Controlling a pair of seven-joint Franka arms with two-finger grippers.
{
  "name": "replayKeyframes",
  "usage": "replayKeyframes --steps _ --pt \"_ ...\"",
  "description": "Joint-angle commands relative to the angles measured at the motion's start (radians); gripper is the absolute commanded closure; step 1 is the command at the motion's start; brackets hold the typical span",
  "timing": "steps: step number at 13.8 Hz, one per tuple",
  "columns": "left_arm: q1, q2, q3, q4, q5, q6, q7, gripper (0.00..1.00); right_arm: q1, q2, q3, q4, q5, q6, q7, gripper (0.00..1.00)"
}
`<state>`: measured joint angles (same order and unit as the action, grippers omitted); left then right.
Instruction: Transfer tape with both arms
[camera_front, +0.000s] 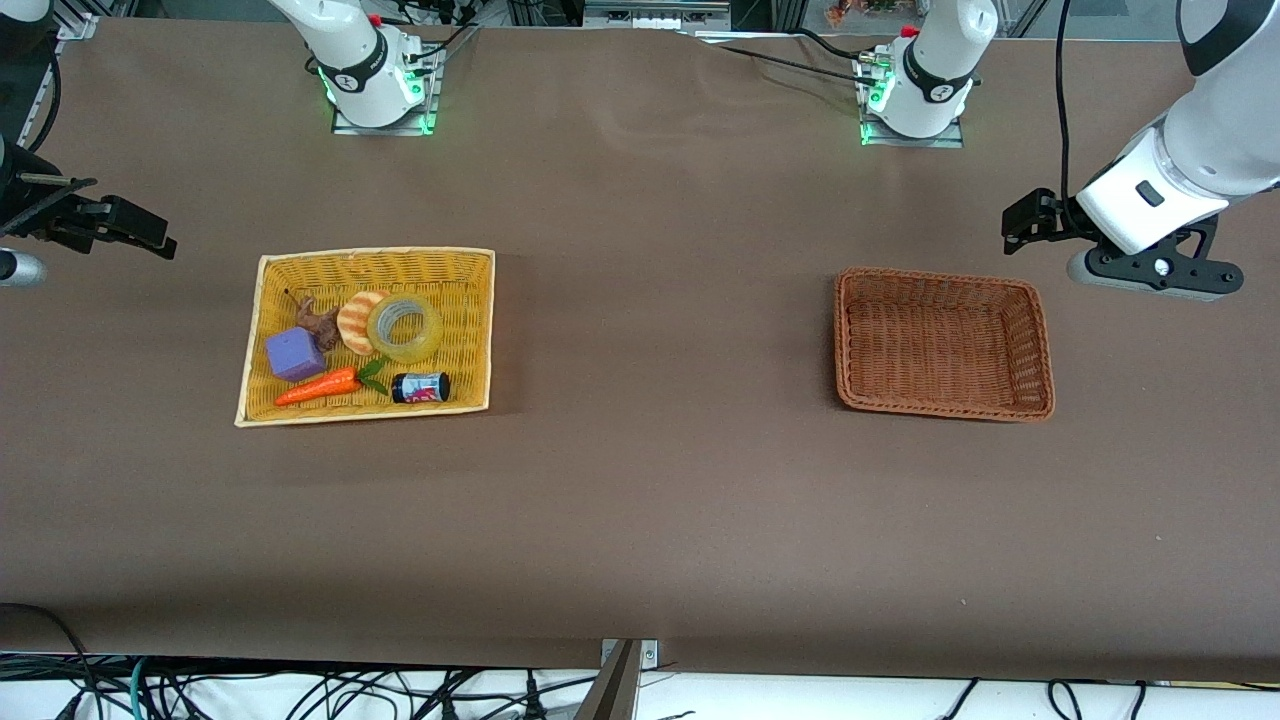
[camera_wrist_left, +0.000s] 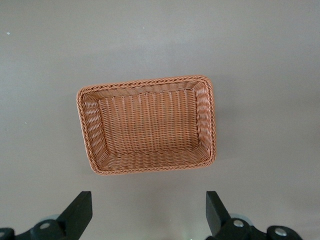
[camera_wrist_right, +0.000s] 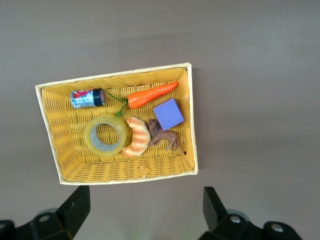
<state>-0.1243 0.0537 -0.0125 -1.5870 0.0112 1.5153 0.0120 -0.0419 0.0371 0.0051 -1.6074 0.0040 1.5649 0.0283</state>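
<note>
- Right gripper (camera_wrist_right: 141, 212): wide open, empty, high over table at right arm's end.
- Left gripper (camera_wrist_left: 149, 214): wide open, empty, waiting up beside brown basket (camera_front: 1036, 330).
- Tape (camera_front: 404, 328): flat in yellow basket (camera_front: 480, 330), touching croissant (camera_front: 358, 320).
- Step: pre-reach. Next likely: right descends, pinches tape wall through hole.

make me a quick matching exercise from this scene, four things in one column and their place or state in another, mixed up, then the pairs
Things:
1. tape
2. brown basket
3. purple cube
4. left tool

Place or state:
A. open, hovering near the brown basket
B. holds nothing
C. in the yellow basket, beside the croissant toy
D. in the yellow basket, at the carrot toy's tip end

Pairs: 1-C, 2-B, 3-D, 4-A
</note>
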Motion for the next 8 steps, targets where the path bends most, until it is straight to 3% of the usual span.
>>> replayKeyframes --steps 1,8 --pt "0.002 0.014 -0.003 0.030 0.035 -0.021 0.017 0.00 -0.015 0.012 0.015 0.030 -0.013 -0.016 -0.010 0.00" --pt "0.002 0.015 -0.001 0.030 0.035 -0.023 0.017 0.00 -0.016 0.018 0.013 0.030 -0.027 -0.017 -0.010 0.00"
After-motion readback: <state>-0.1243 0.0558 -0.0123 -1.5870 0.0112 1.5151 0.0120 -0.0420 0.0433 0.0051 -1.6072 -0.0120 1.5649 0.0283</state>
